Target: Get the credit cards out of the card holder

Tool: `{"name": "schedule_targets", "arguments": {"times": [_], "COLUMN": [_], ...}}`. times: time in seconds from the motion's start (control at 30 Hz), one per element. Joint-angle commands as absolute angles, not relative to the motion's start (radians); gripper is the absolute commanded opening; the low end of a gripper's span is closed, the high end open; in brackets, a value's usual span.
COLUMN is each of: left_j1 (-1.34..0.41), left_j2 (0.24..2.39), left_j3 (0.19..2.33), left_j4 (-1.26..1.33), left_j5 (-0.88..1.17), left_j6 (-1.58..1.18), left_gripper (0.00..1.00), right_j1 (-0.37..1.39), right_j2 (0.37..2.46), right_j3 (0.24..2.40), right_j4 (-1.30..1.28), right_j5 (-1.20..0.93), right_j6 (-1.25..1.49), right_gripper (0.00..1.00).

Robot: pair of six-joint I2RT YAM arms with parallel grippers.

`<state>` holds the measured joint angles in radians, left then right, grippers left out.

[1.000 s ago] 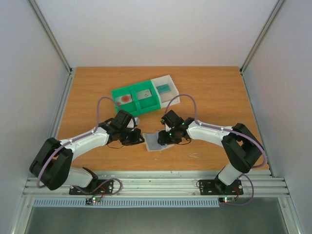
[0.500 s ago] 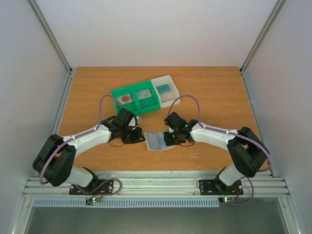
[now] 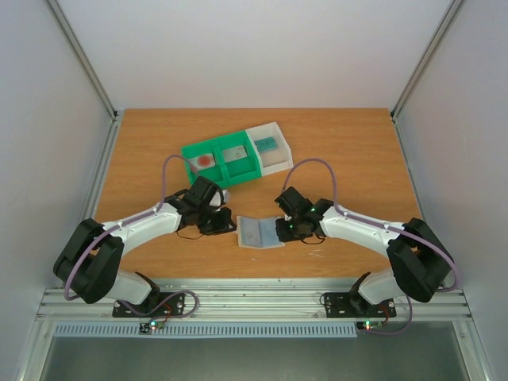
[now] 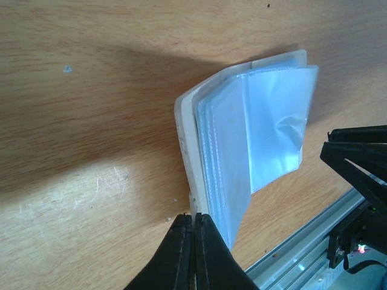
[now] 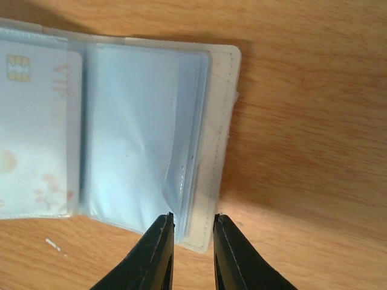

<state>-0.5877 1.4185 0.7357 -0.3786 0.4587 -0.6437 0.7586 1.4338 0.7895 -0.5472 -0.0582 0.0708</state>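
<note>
The card holder (image 4: pixel 184 139) is clamped by the left claw (image 4: pixel 195 222); at three o'clock, a plastic pocket (image 5: pixel 139 133) could be snagged by the barely parted right claw (image 5: pixel 192 217).

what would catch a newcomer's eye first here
An open card holder with clear sleeves lies on the table, centre front. The left gripper pinches its left edge; the right gripper, jaws narrowly apart, sits at its right edge. A bright green tray stands behind.

White arms (image 3: pixel 143 226), black joints (image 3: pixel 87 266), purple cables (image 3: pixel 305 163)
</note>
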Motion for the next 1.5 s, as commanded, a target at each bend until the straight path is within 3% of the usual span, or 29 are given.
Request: {"name": "schedule_targets", "arguments": {"times": [0.0, 0.23, 0.53, 0.87, 1.17, 1.47], "left_j1": [-0.586, -0.587, -0.588, -0.579, -0.58, -0.579], "left_j2": [1.426, 1.41, 1.324, 1.35, 1.22, 1.224], "left_j3": [0.73, 0.74, 0.743, 0.62, 0.632, 0.591], "left_j4": [-0.369, -0.409, -0.432, -0.14, -0.262, -0.077], "left_j5": [0.459, 0.401, 0.345, 0.484, 0.404, 0.545], "left_j6": [-0.641, -0.651, -0.706, -0.805, -0.794, -0.859], "left_gripper": [0.04, 0.21, 0.44, 0.45, 0.47, 0.5], "right_j1": [0.764, 0.765, 0.764, 0.742, 0.741, 0.74], "right_j2": [1.396, 1.37, 1.513, 1.663, 1.705, 1.711], "right_j3": [0.837, 0.869, 0.892, 0.937, 0.89, 0.846], "right_j4": [-0.622, -0.563, -0.383, -0.317, -0.27, -0.268], "right_j5": [-0.033, -0.159, -0.302, -0.364, -0.388, -0.346], "right_j6": [0.079, 0.087, 0.143, 0.159, 0.173, 0.161], "right_gripper": [0.22, 0.29, 0.26, 0.24, 0.18, 0.11]}}
